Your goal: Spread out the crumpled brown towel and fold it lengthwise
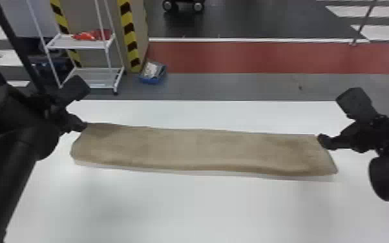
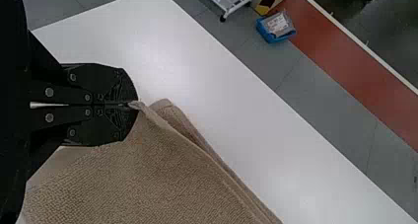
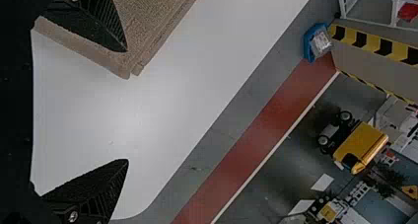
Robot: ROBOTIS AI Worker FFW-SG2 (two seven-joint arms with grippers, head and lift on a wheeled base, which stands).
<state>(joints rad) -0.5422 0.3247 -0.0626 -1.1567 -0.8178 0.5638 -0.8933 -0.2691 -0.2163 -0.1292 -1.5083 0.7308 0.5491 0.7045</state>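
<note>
At the left, the left tool, a black gripper with two flat fingers (image 1: 82, 126), is closed on a far corner of the brown terry-cloth towel (image 1: 197, 148). Behind it stands a white metal rack with two shelves (image 1: 77, 44), red items (image 1: 90, 35) on the upper one; next comes a beige pillar with yellow-and-black striped edges (image 1: 135, 26), and a small blue plastic bin (image 1: 152, 78) on the floor by its foot. The towel lies as a long, narrow band across the white, smooth-topped bench (image 1: 184, 206), its layered edges running along the far side. At the right, the right tool, a matching black gripper (image 1: 323, 141), is spread wide at the towel's far right corner, one finger over the cloth and the other beyond its end; it may be touching, though the view hardly settles that.
</note>
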